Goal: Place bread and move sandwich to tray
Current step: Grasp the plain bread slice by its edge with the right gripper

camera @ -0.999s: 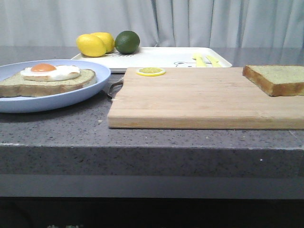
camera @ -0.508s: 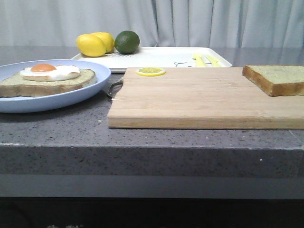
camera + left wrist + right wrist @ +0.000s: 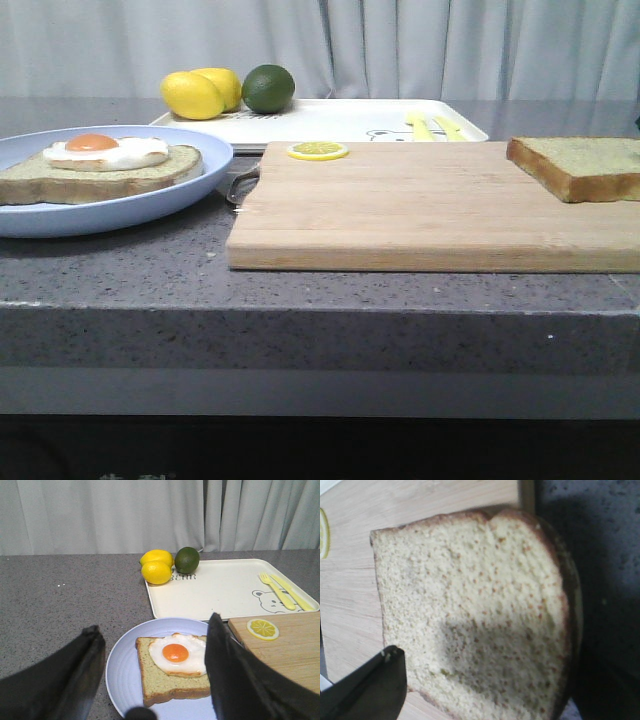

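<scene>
Directly under the right gripper (image 3: 365,690), at the wooden cutting board's (image 3: 420,205) right end: thick plain beige bread slice (image 3: 475,615) (grip state can't tell; one finger visible).

The bread (image 3: 580,166), a thick plain slice with pale greenish-beige crumb and golden-brown crust, is laid flat at the right end of the board (image 3: 420,205), reaching that board's right edge. The sandwich (image 3: 98,166) is seen as one brown-crusted slice topped by a white fried egg with an orange yolk, laid flat on the plate (image 3: 120,210) at the bench's left side. The tray (image 3: 340,118), white, flat and low-rimmed with a small bear drawing, is set along the bench's far edge behind the board.
</scene>
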Robot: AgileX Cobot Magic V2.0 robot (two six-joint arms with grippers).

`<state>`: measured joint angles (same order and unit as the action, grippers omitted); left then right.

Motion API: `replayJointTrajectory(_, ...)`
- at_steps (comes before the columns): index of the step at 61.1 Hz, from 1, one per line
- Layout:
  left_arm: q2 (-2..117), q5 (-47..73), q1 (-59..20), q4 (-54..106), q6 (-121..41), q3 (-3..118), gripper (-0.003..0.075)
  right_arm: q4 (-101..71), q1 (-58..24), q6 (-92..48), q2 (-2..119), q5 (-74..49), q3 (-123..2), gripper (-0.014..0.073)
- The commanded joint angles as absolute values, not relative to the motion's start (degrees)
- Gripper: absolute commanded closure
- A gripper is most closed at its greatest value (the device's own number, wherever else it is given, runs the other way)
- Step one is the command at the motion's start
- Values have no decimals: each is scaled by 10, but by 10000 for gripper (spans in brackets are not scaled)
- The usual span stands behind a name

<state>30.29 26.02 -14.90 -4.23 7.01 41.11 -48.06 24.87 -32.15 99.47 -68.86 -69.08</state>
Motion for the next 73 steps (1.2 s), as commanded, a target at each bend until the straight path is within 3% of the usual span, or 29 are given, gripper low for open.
replayJointTrajectory(1, 308, 216, -155, -45, 68, 431, 281, -505, 246, -330, 982, -769, -701, -52)
replayJointTrajectory(21, 308, 215, -155, -45, 68, 431, 281, -512, 250, -330, 989, -767, -701, -41)
replayJointTrajectory(47, 308, 215, -155, -45, 68, 431, 281, -514, 253, -330, 993, -733, -703, 216)
replayJointTrajectory(61, 308, 215, -155, -45, 68, 431, 281, -518, 277, -330, 992, -745, -709, 401)
replayJointTrajectory(73, 308, 215, -155, -45, 68, 431, 281, -560, 297, -330, 972, -761, -717, 473)
